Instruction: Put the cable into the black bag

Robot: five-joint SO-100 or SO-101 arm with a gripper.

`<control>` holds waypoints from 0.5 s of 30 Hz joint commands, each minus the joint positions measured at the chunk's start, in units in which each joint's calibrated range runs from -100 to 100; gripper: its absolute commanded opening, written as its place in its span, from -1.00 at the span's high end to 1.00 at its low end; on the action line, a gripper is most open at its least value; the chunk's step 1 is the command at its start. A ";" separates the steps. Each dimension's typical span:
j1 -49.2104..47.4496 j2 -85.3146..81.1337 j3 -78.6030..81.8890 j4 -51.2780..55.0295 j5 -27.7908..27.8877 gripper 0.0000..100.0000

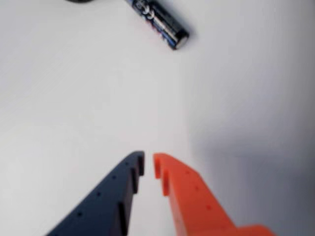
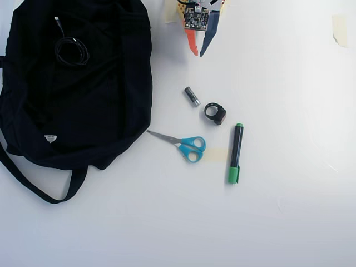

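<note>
In the overhead view the cable [image 2: 71,50], a thin black coil with a short straight end, lies on top of the black bag [image 2: 83,105] near its upper left. The bag is spread flat over the left of the white table, with its strap [image 2: 33,186] trailing below. My gripper [image 2: 198,54] is at the top centre, to the right of the bag and well apart from the cable. Its dark blue and orange fingers are shut, with nothing between them. The wrist view shows the gripper [image 1: 148,162] over bare table; cable and bag are out of that view.
A battery [image 2: 192,95] lies just below the gripper and also shows as the battery [image 1: 160,22] in the wrist view. Beyond it are a small black ring gadget [image 2: 215,113], blue-handled scissors [image 2: 186,146] and a green marker [image 2: 236,153].
</note>
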 commanded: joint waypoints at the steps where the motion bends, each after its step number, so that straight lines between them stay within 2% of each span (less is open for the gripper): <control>1: -0.02 -0.91 3.46 -2.82 1.98 0.95; 6: -0.32 -0.91 14.33 -7.30 1.67 0.95; 15: -0.92 -0.91 14.78 -6.52 1.56 0.95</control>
